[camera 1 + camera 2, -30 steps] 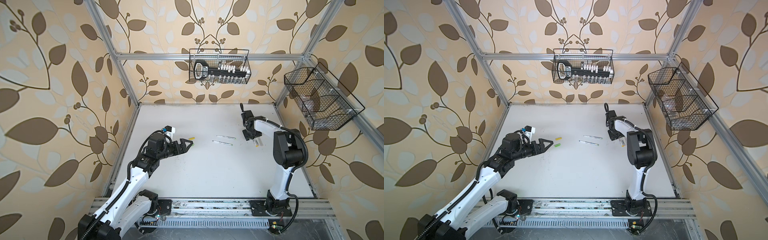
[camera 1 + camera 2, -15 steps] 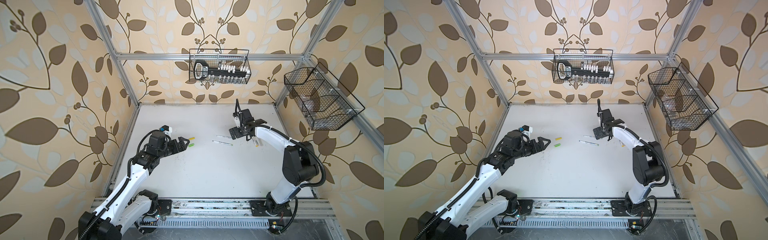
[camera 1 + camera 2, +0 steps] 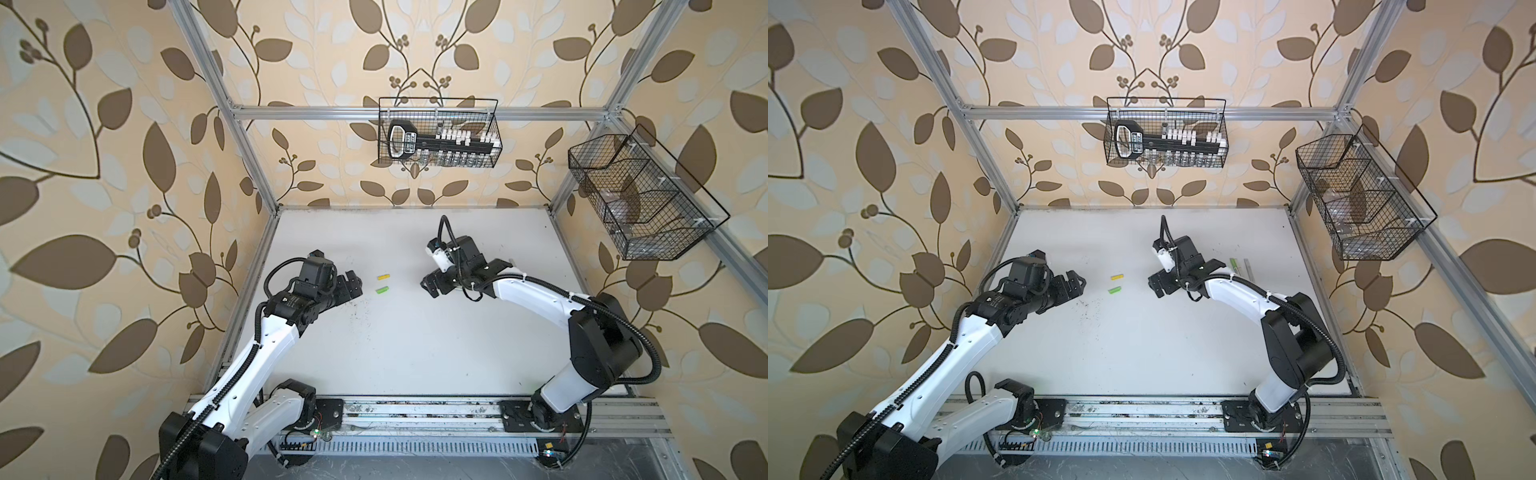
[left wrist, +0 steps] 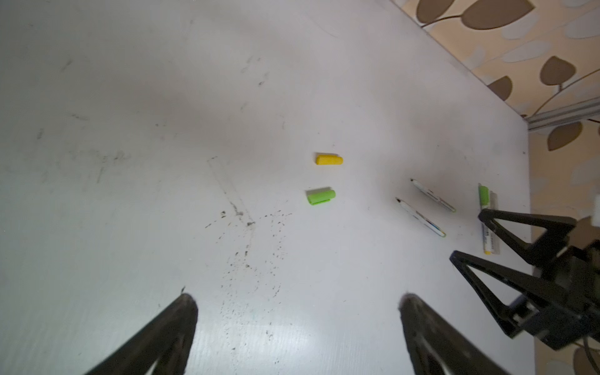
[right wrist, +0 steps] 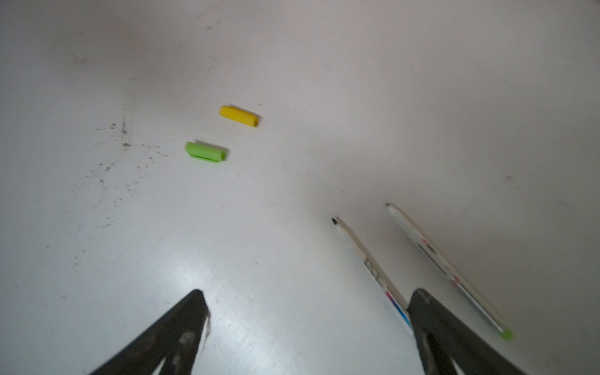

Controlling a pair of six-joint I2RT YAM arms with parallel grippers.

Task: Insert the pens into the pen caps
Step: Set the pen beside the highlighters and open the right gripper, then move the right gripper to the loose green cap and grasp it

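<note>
When viewed from overhead, found black left gripper (image 3: pixel 356 286) parted to full width above white tabletop (image 3: pixel 415 353), empty. Confirmed from left wrist camera: both dark fingers (image 4: pixel 185 308) far apart, nothing between, nothing touched.

Located short yellow plastic pen cap (image 3: pixel 383 276) and short bright green plastic pen cap (image 3: pixel 382 290) lying flat side by side, near each other but apart, in the gap between the two grippers, closer to the left one.

Found black right gripper (image 3: pixel 429 286) equally wide, empty, facing the caps from the opposite side.

From right wrist camera, located two slim pale uncapped pens with dark tips, lying flat, roughly parallel, apart: nearer pen (image 5: pixel 363 256), and farther pen (image 5: pixel 441 259) with green tail end. Noted one right finger (image 5: pixel 431 324) overlapping the nearer pen's tail; cannot tell whether touching or merely above. Could not find either pen in both top views, hidden under the right gripper.

Located two further pens beyond the right arm, toward the table's right side, lying together: pale pen wearing a bright green cap (image 3: pixel 1234 266), yellow tail end seen from left wrist camera, and pale grey pen (image 3: pixel 1249 269) just beside it. Cannot tell the cap on the latter.
</note>
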